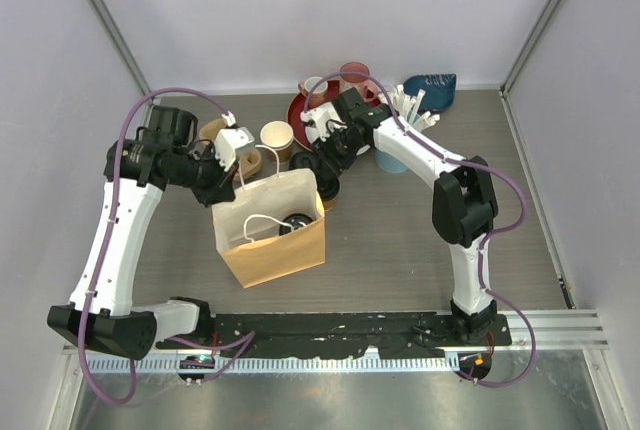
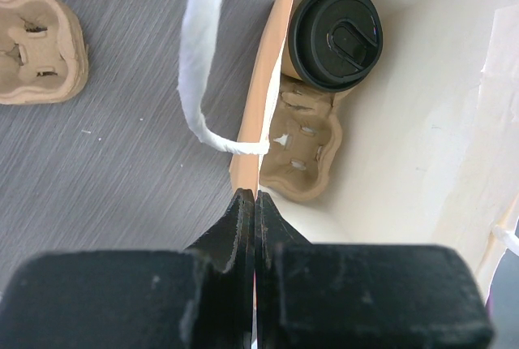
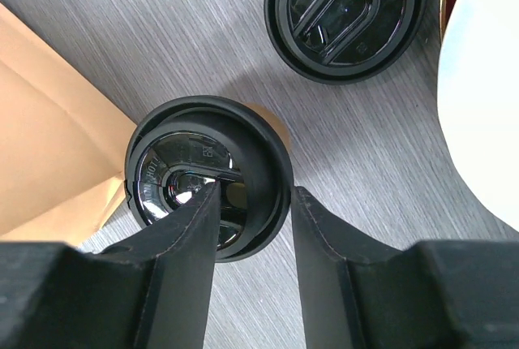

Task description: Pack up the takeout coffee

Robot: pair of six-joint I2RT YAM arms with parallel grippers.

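Right tool [image 3: 253,203], half spread, seems to pinch the lid rim of an upright cup [image 3: 162,162] on the worktop [image 1: 400,240]; the bag [image 1: 275,255] opens at its 8 o'clock, its edge pinched in the left tool [image 2: 255,203]

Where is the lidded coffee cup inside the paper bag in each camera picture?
Top external: lidded cup at centre, inside the brown paper bag.
Left wrist: that cup at upper middle, seen from above.
Right wrist: not in it.
Shared landmark: the bag shows in all three.
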